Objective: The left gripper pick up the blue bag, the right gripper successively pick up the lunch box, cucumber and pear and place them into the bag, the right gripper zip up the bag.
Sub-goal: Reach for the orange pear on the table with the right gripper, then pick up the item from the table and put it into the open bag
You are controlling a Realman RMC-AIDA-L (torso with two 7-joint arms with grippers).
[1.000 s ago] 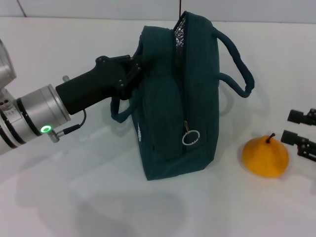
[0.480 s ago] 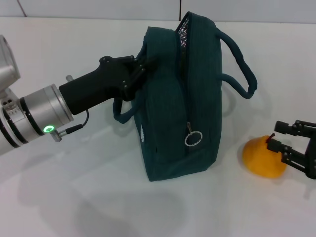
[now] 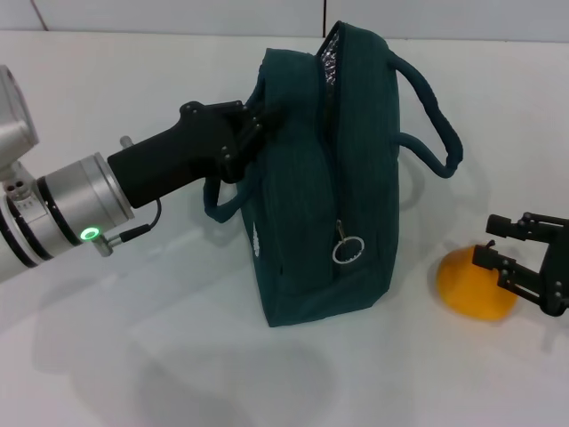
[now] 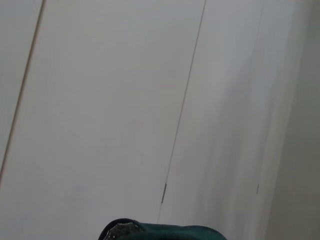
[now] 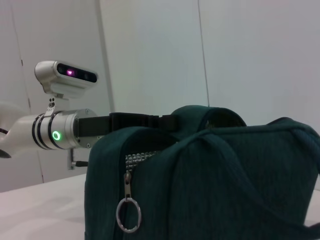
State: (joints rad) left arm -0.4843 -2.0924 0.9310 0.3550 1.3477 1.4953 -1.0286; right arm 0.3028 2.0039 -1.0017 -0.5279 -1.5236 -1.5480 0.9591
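Teal blue bag held upright, left gripper clamped on its near handle. Right gripper spread, fingers either side of pear's stem, right of bag. Fingers to be centred on stem, closed gently; round fruit judged roll-prone.

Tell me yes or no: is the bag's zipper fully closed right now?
No: in the head view the blue bag gapes at the top, showing silver lining.

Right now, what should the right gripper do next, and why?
Probably close on the pear: the right gripper sits open with its fingers astride the pear's top, while the left gripper holds the bag upright, its top partly unzipped.
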